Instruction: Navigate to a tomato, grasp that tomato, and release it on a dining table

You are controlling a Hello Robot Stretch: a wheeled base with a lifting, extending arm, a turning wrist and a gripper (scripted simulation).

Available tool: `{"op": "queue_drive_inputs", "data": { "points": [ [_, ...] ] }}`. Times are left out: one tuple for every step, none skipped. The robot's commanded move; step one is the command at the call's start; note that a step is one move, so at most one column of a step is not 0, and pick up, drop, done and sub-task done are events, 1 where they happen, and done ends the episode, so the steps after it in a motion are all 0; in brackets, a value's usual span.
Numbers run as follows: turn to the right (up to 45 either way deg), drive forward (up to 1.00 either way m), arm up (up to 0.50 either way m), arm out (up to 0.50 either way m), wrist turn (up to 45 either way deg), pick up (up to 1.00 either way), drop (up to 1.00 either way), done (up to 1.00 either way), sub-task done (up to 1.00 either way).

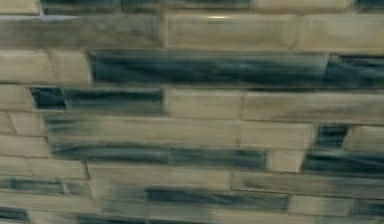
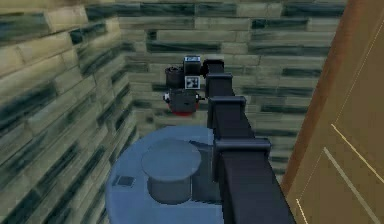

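My arm [image 2: 236, 140] rises as a dark square bar from the bottom of the arm side view toward a corner of brick walls. At its far end sits the gripper [image 2: 174, 90], a dark body with white marked squares beside it. It hangs in front of the brick wall. A small reddish curved edge shows along the gripper's underside, too small to name. I cannot tell whether the gripper holds anything.
A wall [image 1: 190, 110] of beige and dark blue bricks stands close ahead in the forward view. In the arm side view, brick walls [image 2: 60, 95] meet in a corner. A wooden door [image 2: 345, 130] stands at the right. My round blue-grey base [image 2: 150, 175] lies below.
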Motion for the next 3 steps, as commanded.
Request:
{"op": "queue_drive_inputs", "data": {
  "points": [
    [0.0, 0.0, 0.0, 0.0, 0.0, 0.0, 1.0, 0.0, 0.0],
    [0.0, 0.0, 0.0, -0.1, 0.0, 0.0, 0.0, 0.0, 0.0],
    [0.0, 0.0, 0.0, 0.0, 0.0, 0.0, 0.0, 1.0, 0.0]
  ]
}}
